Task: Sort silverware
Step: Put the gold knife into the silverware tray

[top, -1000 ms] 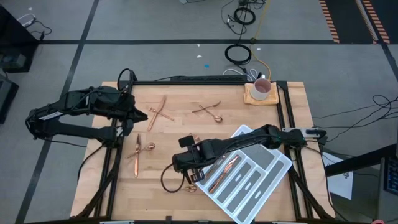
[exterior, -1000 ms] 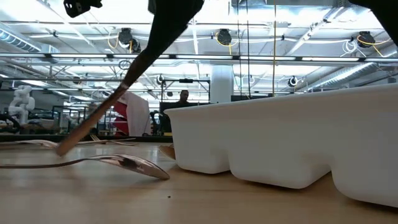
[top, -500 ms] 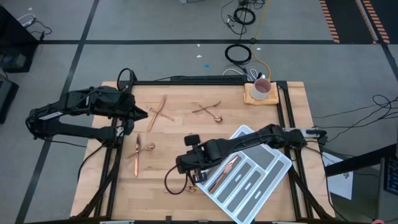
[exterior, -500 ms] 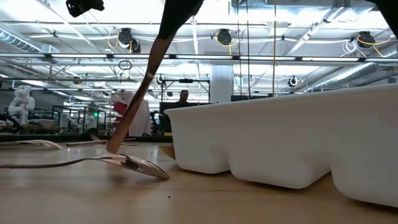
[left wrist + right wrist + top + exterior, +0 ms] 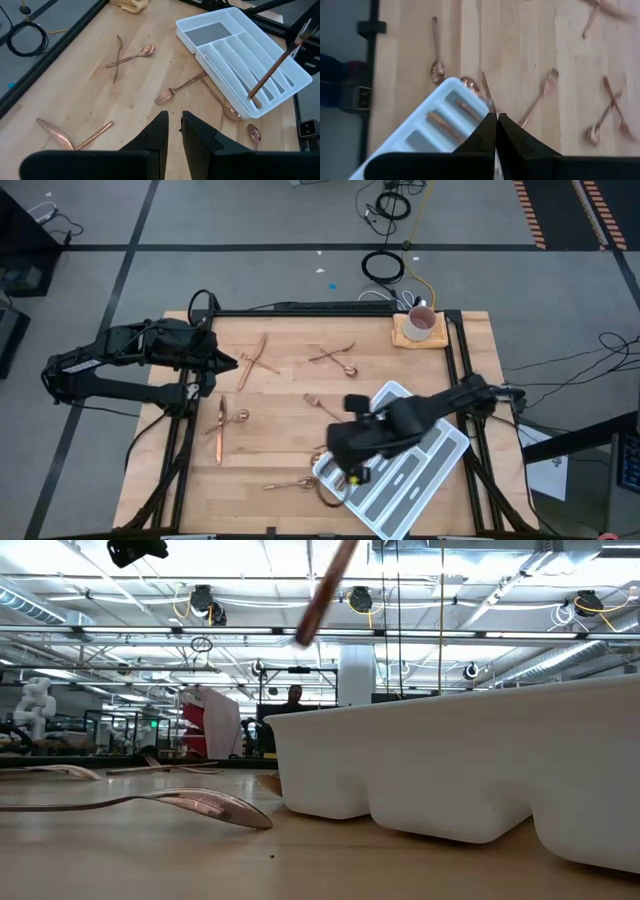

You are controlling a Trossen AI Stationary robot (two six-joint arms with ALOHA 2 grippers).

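Note:
My right gripper (image 5: pixel 350 470) hangs over the left corner of the white divided tray (image 5: pixel 425 470), shut on a slim, straight copper piece of silverware (image 5: pixel 272 67). Two more copper pieces (image 5: pixel 445 127) lie in the tray's compartments. Loose silverware lies flat on the wooden table: a fork (image 5: pixel 322 405), a spoon (image 5: pixel 293 481), a crossed pair (image 5: pixel 252 360), another crossed pair (image 5: pixel 335 358) and a pair (image 5: pixel 222 425). My left gripper (image 5: pixel 174 131) waits high over the table's left side, its fingers slightly open around nothing. My right gripper pinches the copper piece by its upper end (image 5: pixel 489 106) between its two shut fingers. The fingers come from above, slanting down. The piece hangs slanted below them, with its lower end (image 5: pixel 254 97) over the tray and clear of both table and tray.
A white mug (image 5: pixel 420 323) stands on a yellow cloth at the table's far right corner. Black frame rails (image 5: pixel 462 360) run along the table's sides. Bare wood shows at the middle of the table's near edge.
My right gripper has risen and gone toward the table's right edge, over the tray's left corner, while staying shut on the copper piece. The piece's lower end, which rested on the table beside the spoon, has swung steeper and now hangs clear.

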